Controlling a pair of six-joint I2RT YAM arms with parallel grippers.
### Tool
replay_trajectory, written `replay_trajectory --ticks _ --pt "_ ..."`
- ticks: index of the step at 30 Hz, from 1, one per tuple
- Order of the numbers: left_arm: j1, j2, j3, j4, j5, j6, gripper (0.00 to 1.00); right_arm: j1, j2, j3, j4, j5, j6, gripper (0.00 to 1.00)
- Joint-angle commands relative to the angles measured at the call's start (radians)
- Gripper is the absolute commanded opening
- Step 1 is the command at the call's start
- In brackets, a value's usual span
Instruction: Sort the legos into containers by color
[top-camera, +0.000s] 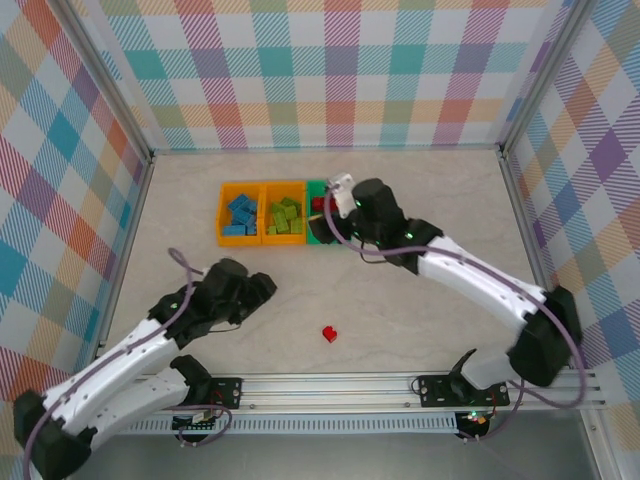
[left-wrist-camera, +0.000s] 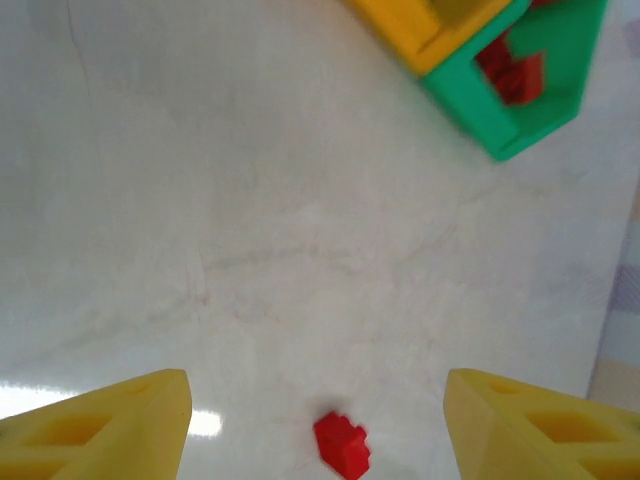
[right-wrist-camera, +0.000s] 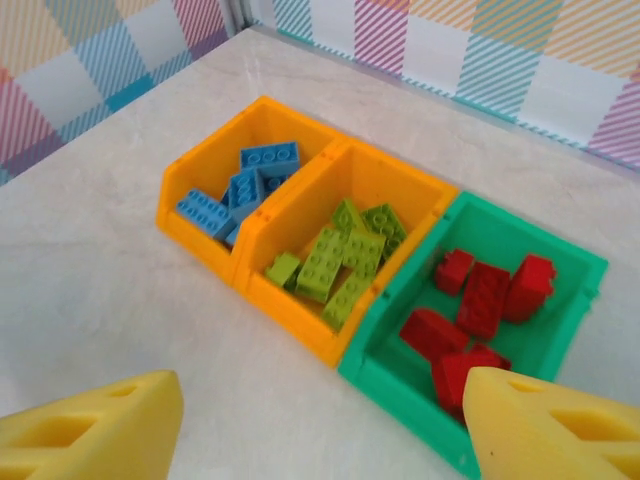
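Observation:
One red lego (top-camera: 329, 333) lies alone on the table near the front; in the left wrist view the red lego (left-wrist-camera: 342, 444) sits on the table low between my fingers. My left gripper (top-camera: 265, 290) is open, to the left of that brick and clear of it. The containers (top-camera: 275, 238) stand in a row: blue legos (right-wrist-camera: 245, 185) in the left orange bin (right-wrist-camera: 195, 235), lime legos (right-wrist-camera: 340, 255) in the middle orange bin (right-wrist-camera: 290, 320), red legos (right-wrist-camera: 485, 300) in the green bin (right-wrist-camera: 400, 395). My right gripper (top-camera: 335, 198) hovers open and empty over the green bin.
Checked walls (top-camera: 330, 70) close the table on three sides. A metal rail (top-camera: 330, 385) with both arm bases runs along the near edge. Bare tabletop (top-camera: 420, 320) stretches between the bins and the rail.

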Motion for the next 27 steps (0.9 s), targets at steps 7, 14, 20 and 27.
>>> replay_trajectory --ticks 7,14,20,27 --pt "-0.283 0.431 0.129 0.099 0.187 -0.048 0.72 -0.005 -0.410 -0.393 -0.173 0.056 0.338 0.94" --pt "-0.294 0.600 0.167 0.189 0.232 0.016 0.75 -0.006 -0.544 -0.512 -0.252 -0.023 0.462 0.99" --pt "-0.294 0.688 0.167 0.327 0.250 0.010 0.75 -0.005 -0.583 -0.515 -0.331 -0.023 0.495 1.00" --pt "-0.293 0.775 0.176 0.327 0.270 0.004 0.61 -0.005 -0.629 -0.529 -0.479 -0.088 0.567 0.97"
